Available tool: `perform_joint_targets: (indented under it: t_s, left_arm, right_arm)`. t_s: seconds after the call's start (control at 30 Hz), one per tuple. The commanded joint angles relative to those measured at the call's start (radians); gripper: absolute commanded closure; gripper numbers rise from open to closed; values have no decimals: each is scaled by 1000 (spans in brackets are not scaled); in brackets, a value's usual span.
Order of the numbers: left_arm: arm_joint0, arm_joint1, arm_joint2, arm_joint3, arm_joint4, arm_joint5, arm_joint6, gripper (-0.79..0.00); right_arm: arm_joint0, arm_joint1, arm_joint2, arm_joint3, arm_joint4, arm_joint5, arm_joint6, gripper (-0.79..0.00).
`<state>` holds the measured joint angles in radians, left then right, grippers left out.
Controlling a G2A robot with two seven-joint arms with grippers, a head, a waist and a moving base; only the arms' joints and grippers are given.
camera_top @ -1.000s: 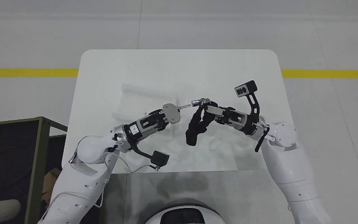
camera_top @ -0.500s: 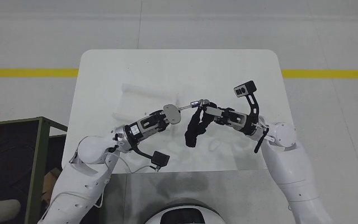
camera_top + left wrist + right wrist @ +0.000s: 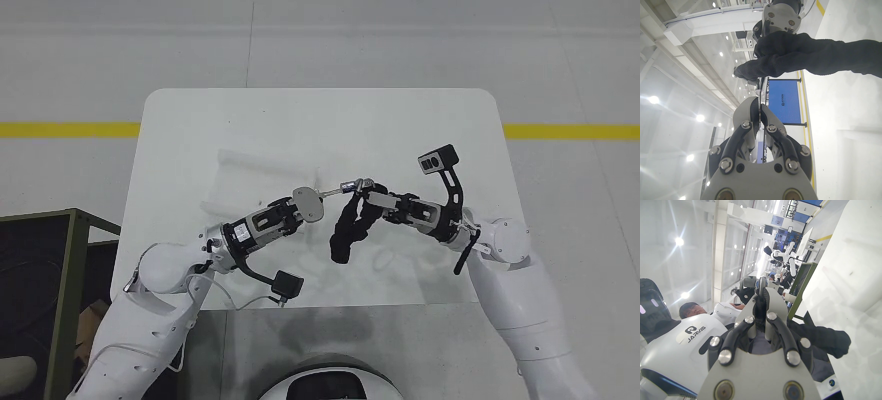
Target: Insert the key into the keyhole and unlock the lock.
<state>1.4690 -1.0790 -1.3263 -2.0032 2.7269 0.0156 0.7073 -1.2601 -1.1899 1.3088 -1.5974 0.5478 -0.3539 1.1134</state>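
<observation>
My left gripper (image 3: 307, 202) is shut on a thin metal key (image 3: 759, 106), held above the table's middle; the key's shaft (image 3: 328, 189) points toward the lock. My right gripper (image 3: 367, 190) is shut on a black cloth (image 3: 346, 232) wrapped around the small silver lock (image 3: 348, 185), and the cloth hangs down below it. In the left wrist view the key's tip sits just short of the lock's end (image 3: 752, 82), under the cloth (image 3: 795, 55). In the right wrist view the lock (image 3: 761, 282) sticks out past the right gripper (image 3: 761, 294).
The white table (image 3: 420, 130) carries a faint clear plastic sheet (image 3: 250, 175) at its left middle. A dark bin with a green frame (image 3: 45, 280) stands beside the table's left edge. Both arms meet above the table's centre.
</observation>
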Motion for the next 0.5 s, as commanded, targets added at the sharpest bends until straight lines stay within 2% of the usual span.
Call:
perform_joint_targets:
  t_s: [0.0, 0.47]
  left_arm:
    - [1, 0, 3, 2, -13, -3, 4, 0]
    - [1, 5, -2, -3, -2, 1, 4, 0]
  right_arm:
    - [0, 1, -1, 1, 2, 1, -1, 0]
    - [11, 5, -13, 6, 6, -2, 5, 0]
